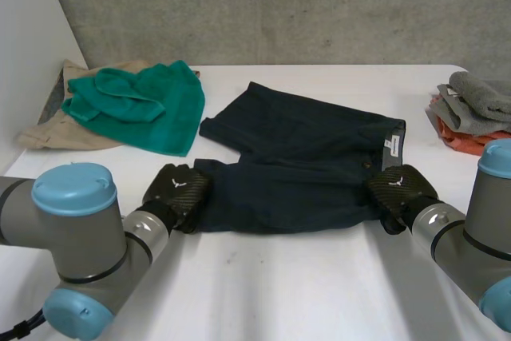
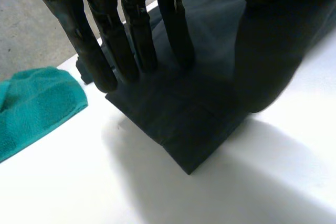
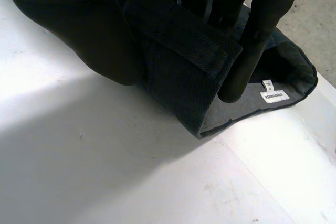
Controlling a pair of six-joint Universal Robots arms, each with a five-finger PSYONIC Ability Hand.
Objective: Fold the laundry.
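Behind the white table stands a grey concrete wall. On the middle of the table lie dark navy shorts, spread flat, with the legs toward the left arm's side and the waistband toward the right arm's side. One leg reaches back toward the wall and the other lies along the near edge of the garment.

At the far left corner a green towel lies crumpled on a beige garment, and its edge comes just beside the far leg of the shorts. At the right edge of the table there is a small stack, with a grey cloth folded on top of an orange cloth, well apart from the shorts.

The left hand is at the near left corner of the shorts, on the hem of the near leg. In its wrist view its fingers are straight and close together, with the tips resting on the cloth, and the hem corner lies flat on the table beyond the fingertips.

The right hand is at the near right corner, on the waistband. In its wrist view the waistband is pinched between the thumb and the fingers, and this edge is turned up so that the grey inside shows. A small white label sits on that inside, just beside one fingertip.
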